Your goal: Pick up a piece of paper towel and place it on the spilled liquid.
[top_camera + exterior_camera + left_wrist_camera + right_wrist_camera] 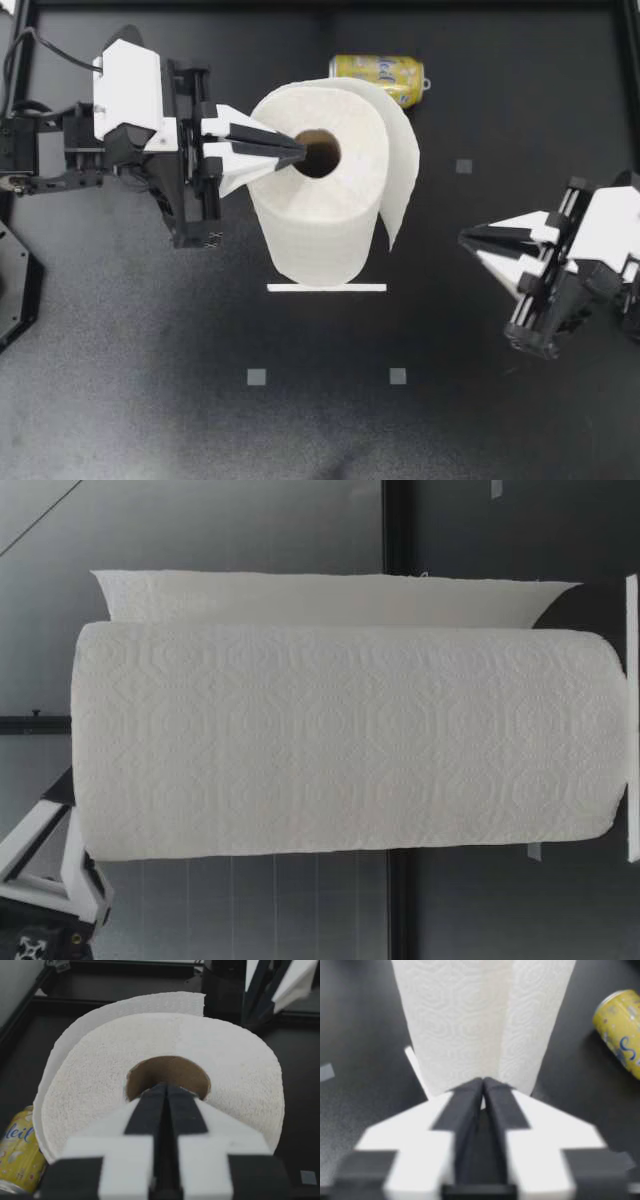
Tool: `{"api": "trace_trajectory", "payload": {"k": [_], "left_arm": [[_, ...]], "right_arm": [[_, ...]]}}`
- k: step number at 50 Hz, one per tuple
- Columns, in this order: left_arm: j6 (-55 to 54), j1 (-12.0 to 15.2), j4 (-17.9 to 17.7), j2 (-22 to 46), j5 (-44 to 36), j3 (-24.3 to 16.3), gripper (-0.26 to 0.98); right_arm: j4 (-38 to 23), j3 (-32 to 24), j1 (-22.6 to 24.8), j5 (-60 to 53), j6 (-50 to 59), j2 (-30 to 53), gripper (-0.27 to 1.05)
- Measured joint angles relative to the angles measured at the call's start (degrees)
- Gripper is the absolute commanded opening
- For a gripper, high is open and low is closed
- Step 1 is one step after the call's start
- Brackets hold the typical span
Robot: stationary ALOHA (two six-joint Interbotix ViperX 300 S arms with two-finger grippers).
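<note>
A white paper towel roll (318, 195) stands upright behind a white strip (326, 288) in the middle of the table. Its loose sheet (402, 170) hangs down the right side. My left gripper (300, 150) is shut, with its tips over the rim of the cardboard core (170, 1072) at the roll's top. My right gripper (464, 238) is shut on nothing, apart from the roll on its right and pointing at the loose sheet (535, 1020). The low view shows the roll (340, 745) with the sheet (330, 600) beside it. No spilled liquid shows.
A yellow can (380, 76) lies on its side behind the roll, also ahead of my right gripper (620, 1030). Small grey squares (257, 377) mark the dark table. A white arm part (45, 875) shows above the roll's top.
</note>
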Motion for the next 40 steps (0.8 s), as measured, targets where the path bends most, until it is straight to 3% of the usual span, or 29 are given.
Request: {"api": "trace_trajectory", "payload": {"k": [5, 18, 40], "left_arm": [[0.0, 0.0, -0.1, 0.2, 0.0, -0.1, 0.09], [0.0, 0.0, -0.4, 0.5, -0.1, -0.4, 0.09], [0.0, 0.0, -0.6, 0.7, -0.1, -0.4, 0.09]], "right_arm": [[-3.0, 0.2, 0.0, 1.5, 5.0, 4.0, 0.83], [-4.5, -6.1, -0.2, 17.6, 9.3, 15.6, 0.84], [-6.3, -11.3, -2.6, 21.2, 13.4, 22.1, 0.84]]}}
